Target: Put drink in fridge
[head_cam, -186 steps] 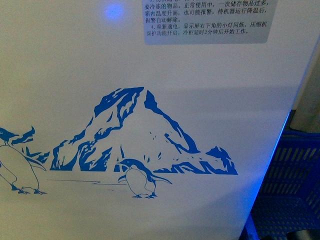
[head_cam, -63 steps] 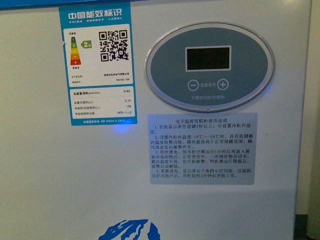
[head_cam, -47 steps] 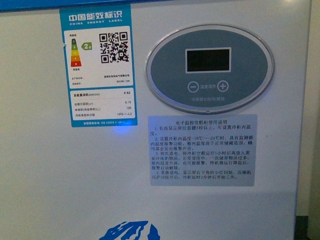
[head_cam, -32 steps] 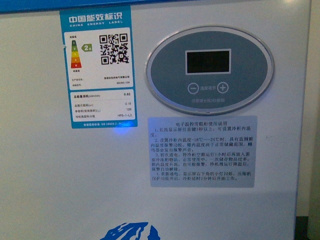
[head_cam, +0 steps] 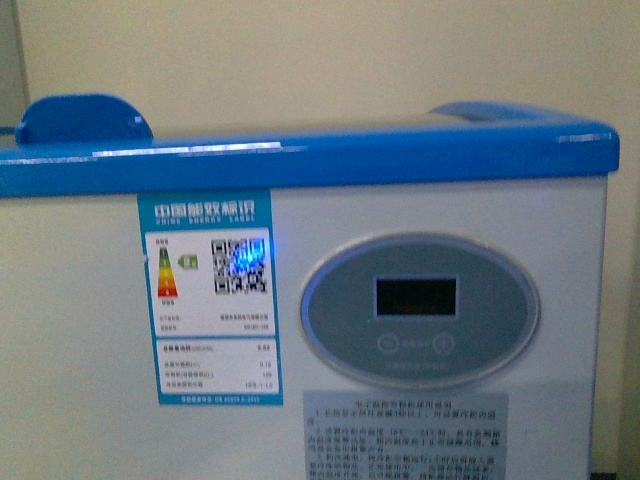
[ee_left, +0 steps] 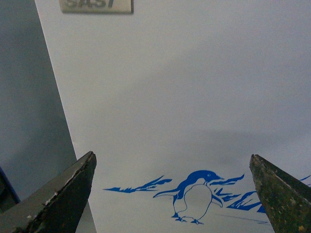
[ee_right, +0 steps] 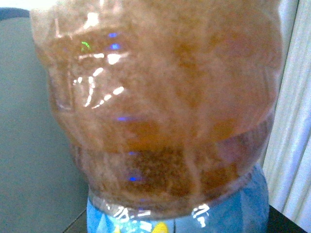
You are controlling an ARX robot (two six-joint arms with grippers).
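Observation:
The fridge (head_cam: 100, 420) fills the front view: a white front, a blue top rim (head_cam: 300, 160), a blue lid handle (head_cam: 80, 118) at the top left and a grey oval control panel (head_cam: 420, 310). Neither arm shows there. In the left wrist view my left gripper (ee_left: 171, 156) is open and empty, facing the fridge's white front (ee_left: 184, 87) just above the blue penguin decal (ee_left: 194, 196). In the right wrist view the drink (ee_right: 160, 97) fills the picture: a clear bottle of amber liquid with a blue band at its end. My right gripper is shut on it, its fingers hidden.
A blue energy label (head_cam: 210, 300) and a grey instruction sticker (head_cam: 405, 435) are on the fridge front. A cream wall (head_cam: 320, 50) stands behind the fridge. A grey brand plate (ee_left: 96, 5) sits on the fridge front, with a dark gap (ee_left: 24, 121) beside the fridge's side.
The front view has risen up the fridge front: from the mountain decal, past the control panel, to the blue top rim, lid handles and wall behind.

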